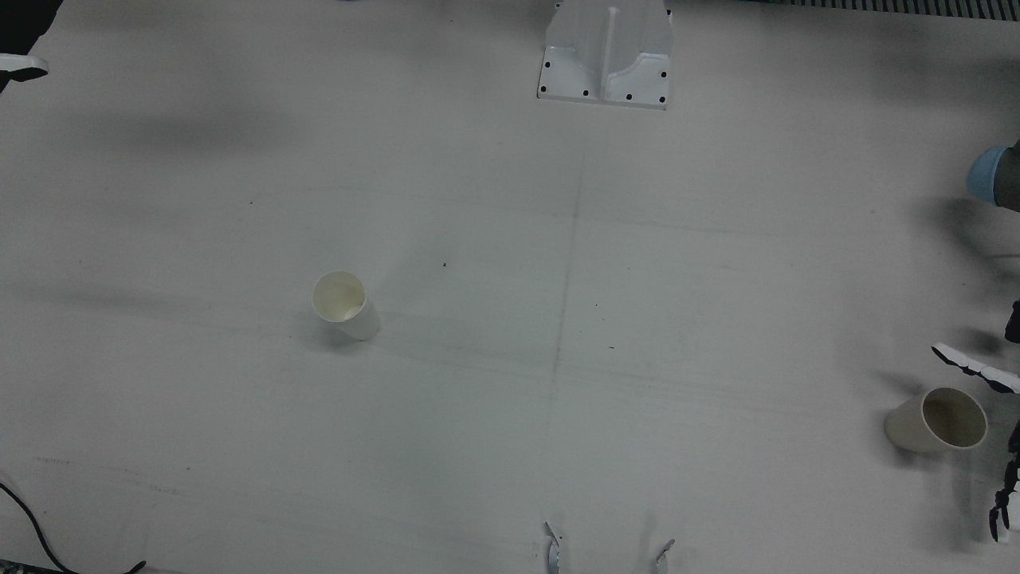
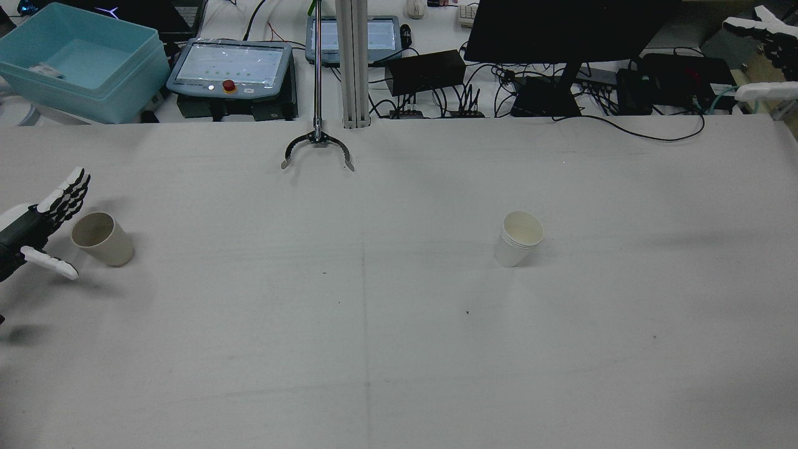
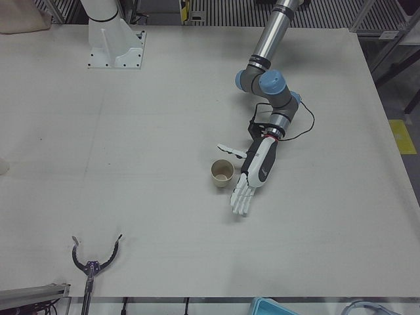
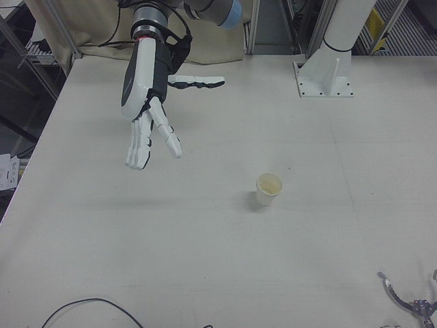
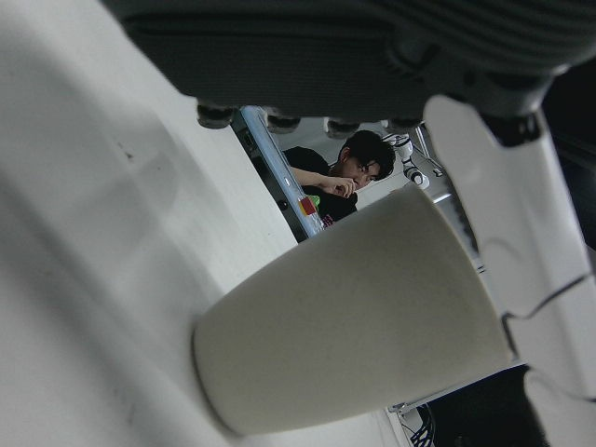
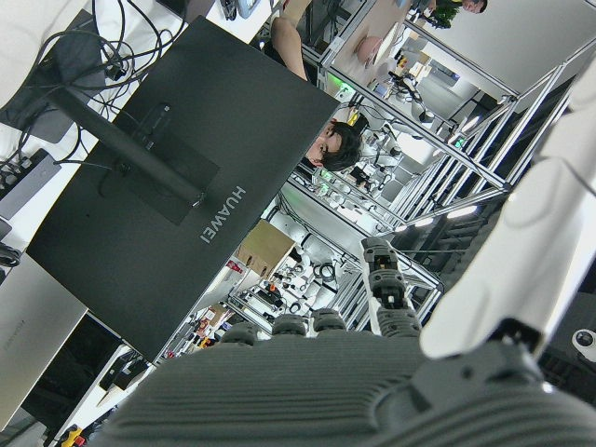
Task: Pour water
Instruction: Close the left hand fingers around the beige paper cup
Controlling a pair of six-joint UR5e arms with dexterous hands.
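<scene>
A beige paper cup (image 2: 103, 239) stands upright near the table's left edge in the rear view. My left hand (image 2: 43, 224) is open right beside it, palm facing the cup. The thumb (image 3: 233, 151) reaches past one side and the fingers (image 3: 241, 197) past the other, without closing. In the left hand view the beige cup (image 5: 354, 317) fills the frame. A white paper cup (image 2: 519, 239) stands alone on the right half, also visible as the white cup (image 4: 268, 188). My right hand (image 4: 147, 102) hangs open, high above the table and far from both cups.
A black claw tool (image 2: 317, 149) on a pole rests at the table's far edge. White arm pedestal (image 1: 606, 56) is bolted at the robot's side. Beyond the table are a teal bin (image 2: 81, 62), a monitor (image 2: 561, 31) and cables. A black cable (image 1: 32, 534) crosses one corner.
</scene>
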